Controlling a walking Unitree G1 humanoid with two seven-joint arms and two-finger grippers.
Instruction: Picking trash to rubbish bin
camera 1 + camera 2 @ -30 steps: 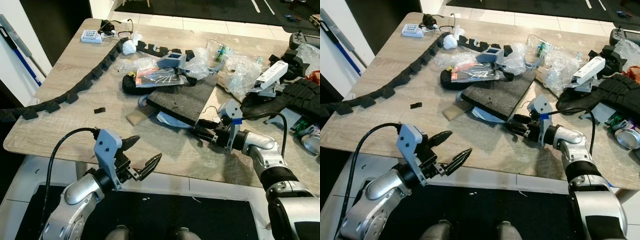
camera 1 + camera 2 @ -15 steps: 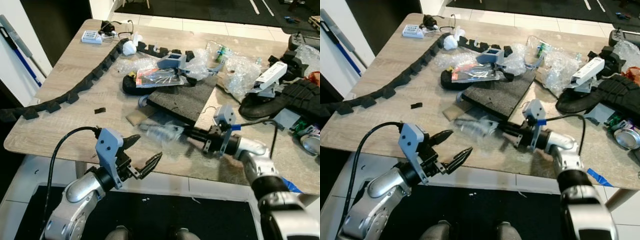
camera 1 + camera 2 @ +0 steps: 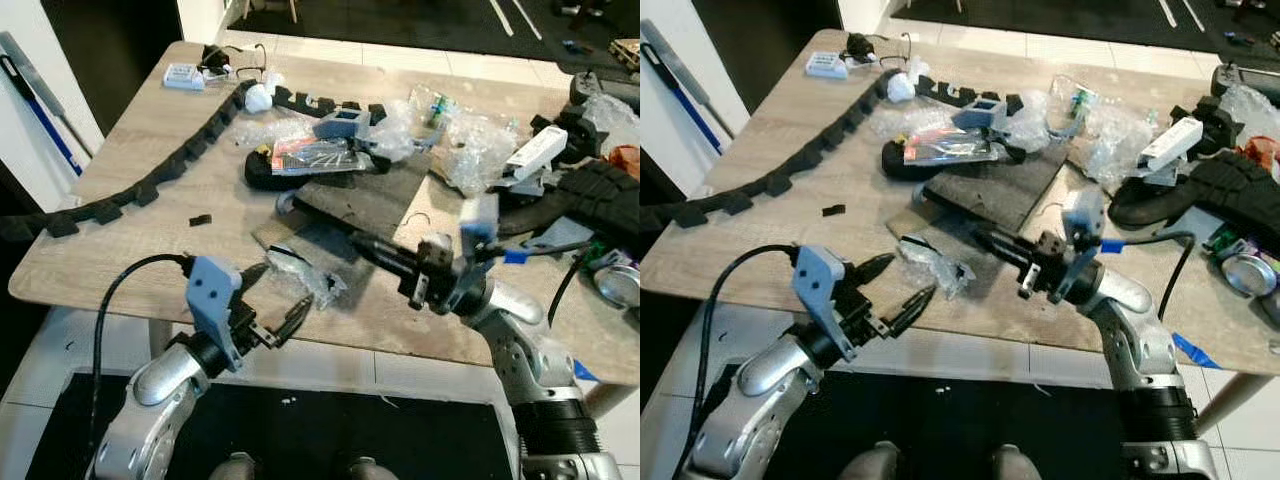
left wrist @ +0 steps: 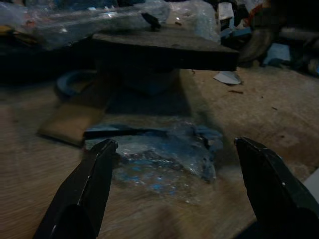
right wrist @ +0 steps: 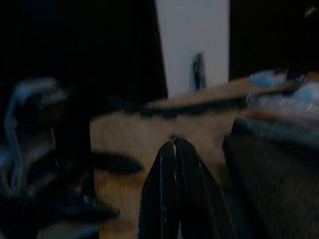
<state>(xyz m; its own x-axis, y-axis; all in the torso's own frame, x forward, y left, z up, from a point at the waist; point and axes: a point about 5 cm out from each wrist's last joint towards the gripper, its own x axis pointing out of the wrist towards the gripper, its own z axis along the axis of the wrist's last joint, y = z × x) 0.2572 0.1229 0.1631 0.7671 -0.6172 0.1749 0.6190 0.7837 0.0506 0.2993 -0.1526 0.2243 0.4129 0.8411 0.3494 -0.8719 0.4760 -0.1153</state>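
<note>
We watched the right hand [image 3: 992, 242], fingers pressed together and empty, drag the crumpled clear plastic wrapper [image 3: 305, 275] out from under the foam onto the wooden desk [image 3: 130, 230], right before our wide-spread left hand [image 3: 278, 300].

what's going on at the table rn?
The robot is clearing trash from a cluttered wooden table. A crumpled clear plastic wrapper lies near the front edge, beside the dark foam slab. The left end effector is open, its fingers either side of the wrapper, not gripping it yet. The right end effector is shut, empty, above the table beside the wrapper.
</note>
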